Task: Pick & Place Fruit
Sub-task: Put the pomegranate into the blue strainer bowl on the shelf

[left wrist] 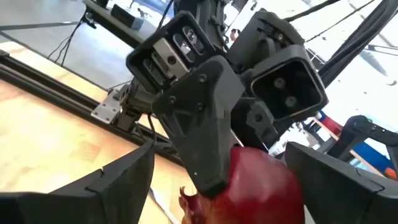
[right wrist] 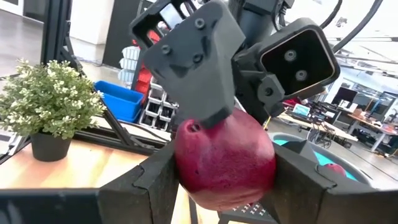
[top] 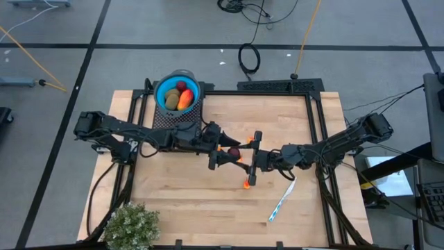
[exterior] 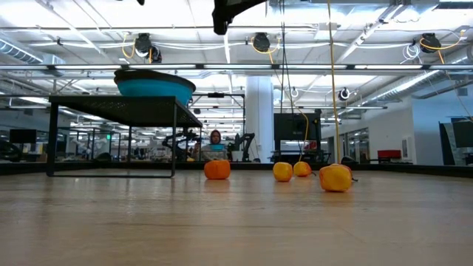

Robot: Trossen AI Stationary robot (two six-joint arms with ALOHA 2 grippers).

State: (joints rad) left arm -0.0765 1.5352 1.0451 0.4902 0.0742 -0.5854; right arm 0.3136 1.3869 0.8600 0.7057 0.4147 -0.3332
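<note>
A dark red ball point(top: 234, 153) hangs above the table's middle, between my two grippers. My right gripper point(top: 251, 158) reaches in from the right and is shut on it. My left gripper point(top: 223, 151) comes from the left, open, its fingers point(left wrist: 118, 183) standing wide on either side of the ball point(left wrist: 252, 186). A blue bowl point(top: 166, 89) sits on a black stand at the far edge, with a red-orange piece point(top: 184, 101), a brown-green oval point(top: 171, 102) and a dark red ball point(top: 182, 86) inside. Several small orange fruits point(exterior: 216, 169) rest on the tabletop. My right gripper pinches the dark red ball point(right wrist: 227, 158) between its two fingers point(right wrist: 158, 180), one on each side, coming level from the table's right. The ball is lifted clear of the table. My left gripper is open; its fingers point(right wrist: 199, 68) stand on either side of the ball.
A white-and-blue pen point(top: 282, 201) lies near the right gripper, toward the near edge. A bushy plant in a pot point(top: 132, 226) stands at the near left corner. One orange bit point(top: 248, 185) lies just below the grippers. Black frame rails point(top: 316, 125) border the table.
</note>
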